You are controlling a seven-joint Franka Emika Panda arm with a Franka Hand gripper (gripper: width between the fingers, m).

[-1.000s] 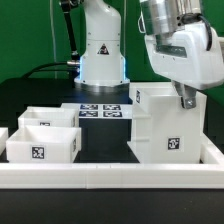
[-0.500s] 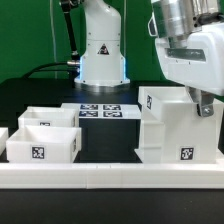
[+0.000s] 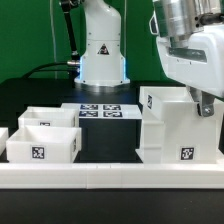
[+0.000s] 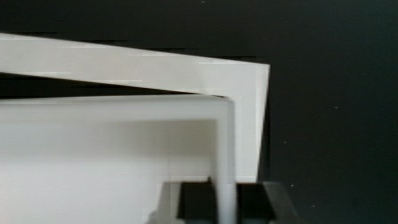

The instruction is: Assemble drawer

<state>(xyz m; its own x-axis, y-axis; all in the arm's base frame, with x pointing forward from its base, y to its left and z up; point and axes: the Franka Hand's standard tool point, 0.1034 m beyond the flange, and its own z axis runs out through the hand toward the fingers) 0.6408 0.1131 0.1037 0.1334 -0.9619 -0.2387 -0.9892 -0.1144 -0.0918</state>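
The tall white boxy housing (image 3: 170, 125) stands at the exterior view's right, close to the right rail, with a square tag (image 3: 186, 154) on its front. My gripper (image 3: 205, 104) is shut on the top edge of its front wall. In the wrist view the thin white wall (image 4: 228, 140) runs between my two black fingers, with the gripper (image 4: 226, 205) closed around it. Two low white trays sit at the exterior view's left: one in front (image 3: 42, 145) with a tag, one behind it (image 3: 50, 117).
A long white rail (image 3: 110, 175) borders the front of the table and turns up the right side (image 3: 212, 150). The marker board (image 3: 100, 111) lies in the middle at the back, before the robot base (image 3: 102, 55). Another white piece (image 3: 3, 135) shows at the left edge.
My gripper and the housing have shifted toward the exterior view's right, up near the right rail, then stayed still over the last half second. The trays have not moved.
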